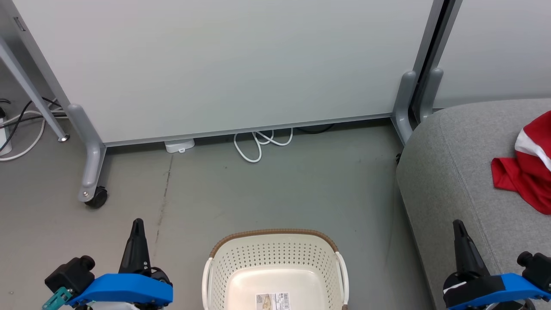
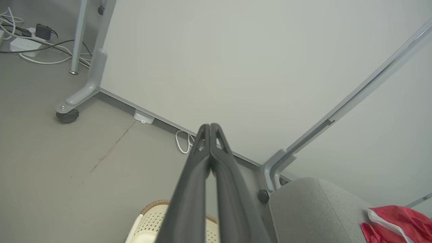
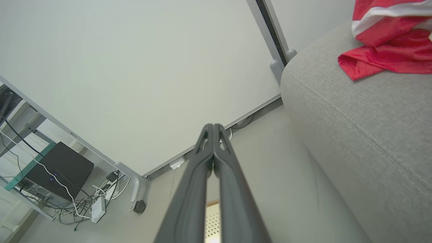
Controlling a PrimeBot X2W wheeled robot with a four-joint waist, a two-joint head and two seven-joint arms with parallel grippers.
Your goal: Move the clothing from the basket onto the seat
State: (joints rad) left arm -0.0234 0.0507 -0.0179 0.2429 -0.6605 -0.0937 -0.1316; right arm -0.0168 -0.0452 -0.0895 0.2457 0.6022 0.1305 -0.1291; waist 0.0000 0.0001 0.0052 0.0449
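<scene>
Head view: left claw (image 1: 137,224) and right claw (image 1: 458,224) both pinched shut on nothing; basket (image 1: 275,233) sits between them, its visible floor bare; clothing (image 1: 527,172) lies heaped on the seat (image 1: 447,172), ahead and right of the right claw. Risk, my judgement: swinging the right claw over the seat could snag the loose red hem and drag it off. Heap runs off frame, so I cannot confirm both garments are there.
</scene>
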